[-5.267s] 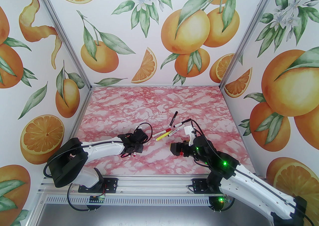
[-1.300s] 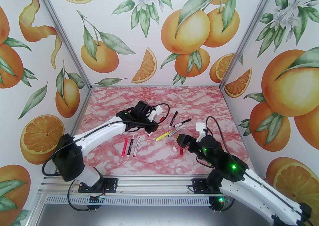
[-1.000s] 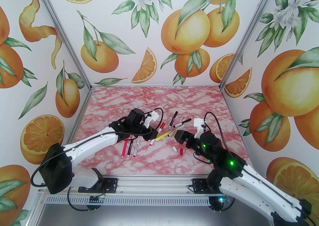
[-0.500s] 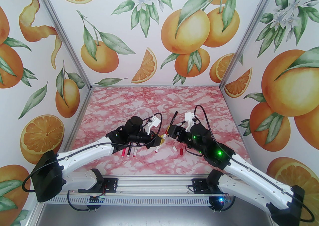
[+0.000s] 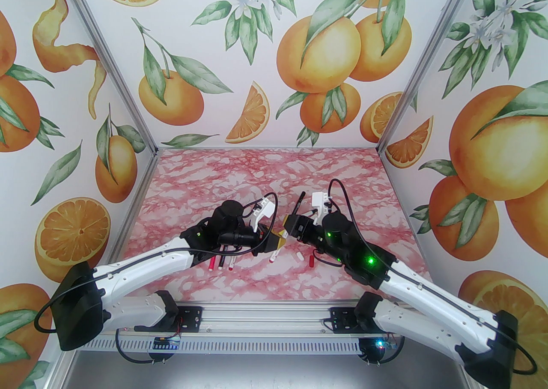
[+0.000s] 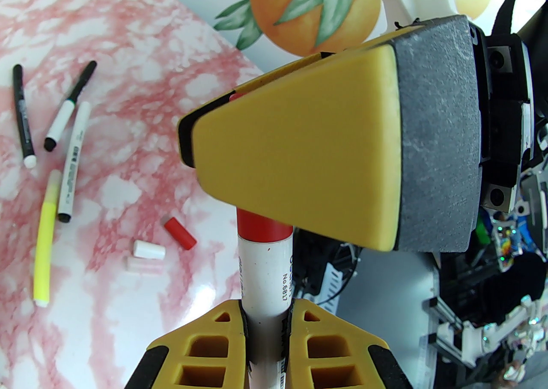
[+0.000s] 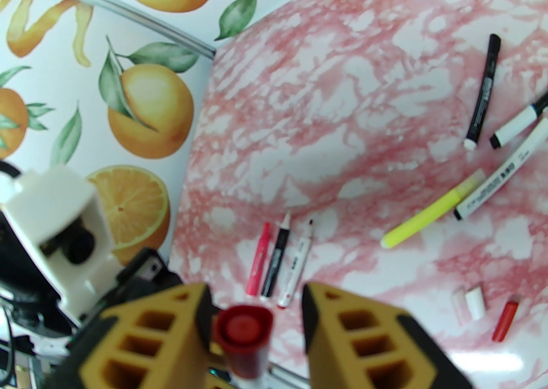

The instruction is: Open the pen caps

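The left gripper (image 6: 265, 308) is clamped on a white pen (image 6: 265, 269), whose lower barrel runs off the frame at 6 o'clock. Its red cap (image 7: 243, 329) sits between the jaws of the right gripper (image 7: 255, 293), which stand apart with a gap on the 3 o'clock side; from the left wrist, a yellow finger (image 6: 299, 143) hides most of the cap. Three loose caps (image 7: 474, 303) lie on the table (image 7: 342, 79) at the right wrist view's 4 o'clock, the pink one faint.

red cap (image 6: 264, 228) on white pen (image 6: 266, 278), raised; 3 caps (image 6: 149, 250) loose
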Controlling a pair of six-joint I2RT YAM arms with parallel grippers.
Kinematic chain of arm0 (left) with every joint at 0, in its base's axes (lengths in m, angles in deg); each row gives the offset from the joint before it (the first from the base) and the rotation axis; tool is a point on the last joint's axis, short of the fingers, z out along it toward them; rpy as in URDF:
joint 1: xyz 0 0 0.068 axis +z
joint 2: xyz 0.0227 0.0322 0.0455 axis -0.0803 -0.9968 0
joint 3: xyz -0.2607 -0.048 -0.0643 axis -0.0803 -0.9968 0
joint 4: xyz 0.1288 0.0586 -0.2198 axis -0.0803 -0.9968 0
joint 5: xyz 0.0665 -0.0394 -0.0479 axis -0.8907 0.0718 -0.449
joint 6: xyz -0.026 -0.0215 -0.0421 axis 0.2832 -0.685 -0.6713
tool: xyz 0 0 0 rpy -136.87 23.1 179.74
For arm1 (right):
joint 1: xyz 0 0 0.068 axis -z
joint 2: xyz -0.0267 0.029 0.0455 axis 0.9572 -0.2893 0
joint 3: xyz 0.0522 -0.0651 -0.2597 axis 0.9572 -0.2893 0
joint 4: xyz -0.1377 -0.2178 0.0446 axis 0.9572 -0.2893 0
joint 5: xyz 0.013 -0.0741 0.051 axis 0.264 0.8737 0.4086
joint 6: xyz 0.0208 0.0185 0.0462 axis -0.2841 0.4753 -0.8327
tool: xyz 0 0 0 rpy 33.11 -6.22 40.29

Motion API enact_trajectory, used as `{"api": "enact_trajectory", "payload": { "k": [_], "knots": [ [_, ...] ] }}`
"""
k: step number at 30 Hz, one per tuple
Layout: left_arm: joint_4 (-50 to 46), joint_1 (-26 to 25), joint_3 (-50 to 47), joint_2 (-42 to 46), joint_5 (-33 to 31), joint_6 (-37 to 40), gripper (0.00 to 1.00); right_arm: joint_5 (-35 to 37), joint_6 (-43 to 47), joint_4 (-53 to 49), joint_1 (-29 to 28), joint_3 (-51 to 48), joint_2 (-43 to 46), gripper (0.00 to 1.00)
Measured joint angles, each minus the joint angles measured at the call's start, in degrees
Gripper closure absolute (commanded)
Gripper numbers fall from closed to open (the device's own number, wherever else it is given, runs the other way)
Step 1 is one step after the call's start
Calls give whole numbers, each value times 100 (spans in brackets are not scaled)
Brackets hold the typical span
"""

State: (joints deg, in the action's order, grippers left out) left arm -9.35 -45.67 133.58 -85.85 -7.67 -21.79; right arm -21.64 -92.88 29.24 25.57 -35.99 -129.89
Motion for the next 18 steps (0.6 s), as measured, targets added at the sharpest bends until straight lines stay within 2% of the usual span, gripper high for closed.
{"api": "enact_trajectory", "payload": {
  "k": [7, 18],
  "knots": [
    [17, -188, 0, -90, 0, 4, 86, 2, 0, 101, -4, 0, -46, 65],
    [24, -192, 0, -90, 0, 7, 86, 7, -4, 103, -4, 0, -50, 75]
  ]
}}
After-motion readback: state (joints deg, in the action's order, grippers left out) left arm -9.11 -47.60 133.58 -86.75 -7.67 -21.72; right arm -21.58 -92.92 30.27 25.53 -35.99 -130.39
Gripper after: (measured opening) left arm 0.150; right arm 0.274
